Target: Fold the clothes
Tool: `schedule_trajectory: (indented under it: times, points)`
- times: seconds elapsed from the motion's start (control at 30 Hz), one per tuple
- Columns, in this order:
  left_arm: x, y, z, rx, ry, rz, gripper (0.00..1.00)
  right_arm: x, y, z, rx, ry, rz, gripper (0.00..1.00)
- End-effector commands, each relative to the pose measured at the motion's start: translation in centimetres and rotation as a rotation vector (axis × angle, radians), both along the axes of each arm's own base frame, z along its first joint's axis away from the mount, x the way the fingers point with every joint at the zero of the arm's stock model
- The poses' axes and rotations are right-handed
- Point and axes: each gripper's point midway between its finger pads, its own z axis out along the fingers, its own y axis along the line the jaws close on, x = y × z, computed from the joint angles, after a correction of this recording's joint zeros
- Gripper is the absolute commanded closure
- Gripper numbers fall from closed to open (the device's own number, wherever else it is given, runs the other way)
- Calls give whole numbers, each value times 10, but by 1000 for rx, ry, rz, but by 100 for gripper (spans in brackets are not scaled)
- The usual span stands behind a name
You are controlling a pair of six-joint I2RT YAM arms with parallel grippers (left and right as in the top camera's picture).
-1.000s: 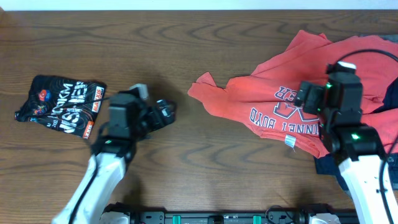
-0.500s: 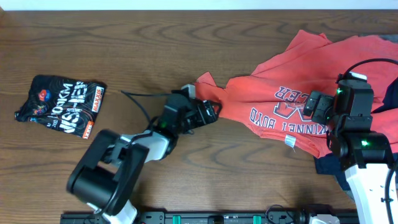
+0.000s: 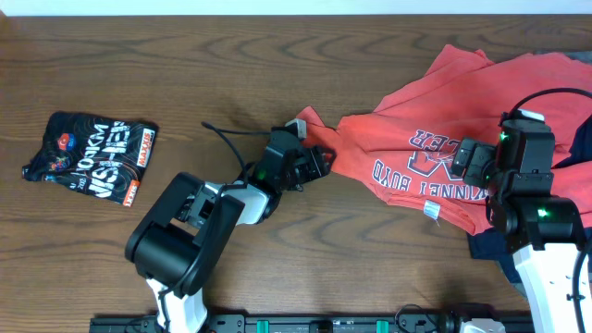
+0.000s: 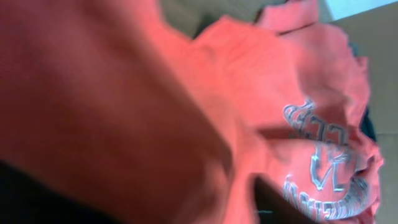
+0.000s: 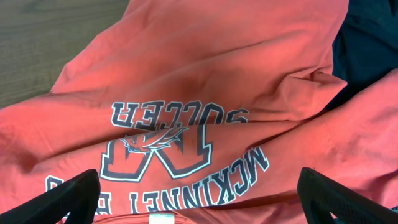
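Your left gripper [image 3: 317,159] is at the shirt [image 3: 407,139]'s sleeve edge; whether it grips cloth, you cannot tell. Your right gripper [image 5: 199,193] hangs wide above the lettering [image 5: 180,140].

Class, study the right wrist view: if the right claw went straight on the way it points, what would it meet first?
The right claw, open, would most likely meet the coral-red T-shirt first, around its navy lettering; depth is unclear.
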Motion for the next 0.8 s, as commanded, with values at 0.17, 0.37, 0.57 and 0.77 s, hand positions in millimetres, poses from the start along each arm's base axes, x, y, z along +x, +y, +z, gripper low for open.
schedule_trajectory:
  times: [0.17, 0.37, 0.57, 0.77]
  points:
    - [27, 38, 0, 8, -5, 110, 94, -1, -5, 5, -15, -9, -13, 1]
    - [68, 125, 36, -11, -59, 297, 94, -1, -5, 5, -15, -8, -13, 1]
    - [110, 251, 85, -26, -180, 575, 94, -1, -5, 5, -15, -8, -13, 1]
    - [110, 303, 96, -80, -168, 614, 2, -1, -5, 5, -14, -5, -13, 1]
